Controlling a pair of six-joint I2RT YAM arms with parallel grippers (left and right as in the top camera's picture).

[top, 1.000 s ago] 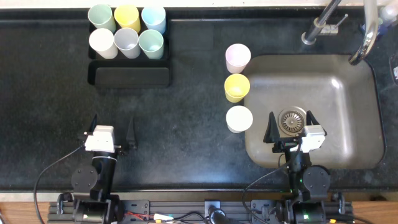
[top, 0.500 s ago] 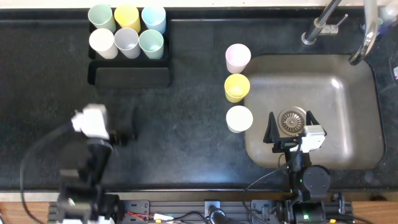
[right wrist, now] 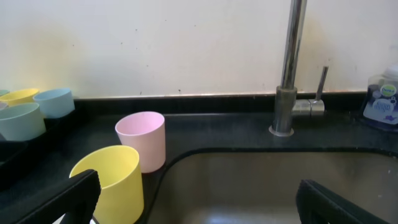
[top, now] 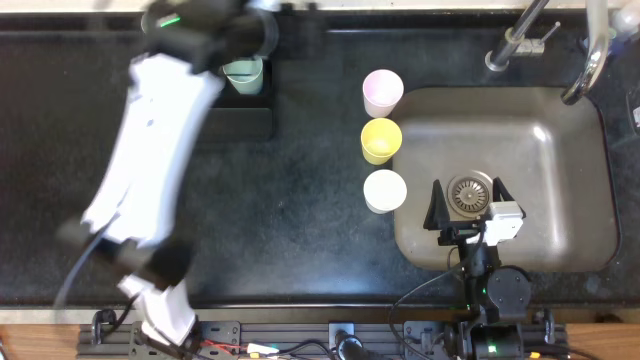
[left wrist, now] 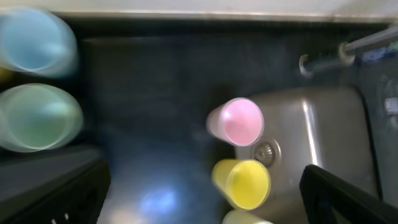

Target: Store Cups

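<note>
readable text: none | soap bottle (right wrist: 380,102) label: print present, too small to make out

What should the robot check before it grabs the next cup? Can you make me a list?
1. Cups standing mouth up: ok. The pink cup, yellow cup and white cup stand in a row beside the sink.
2. Left gripper open and empty: ok.
3. Right gripper open and empty: ok. It sits over the sink.
4. A cup between the left gripper's fingers: not ok. None is between them yet.
5. Free room in the tray: cannot tell. The left arm covers most of it.
</note>
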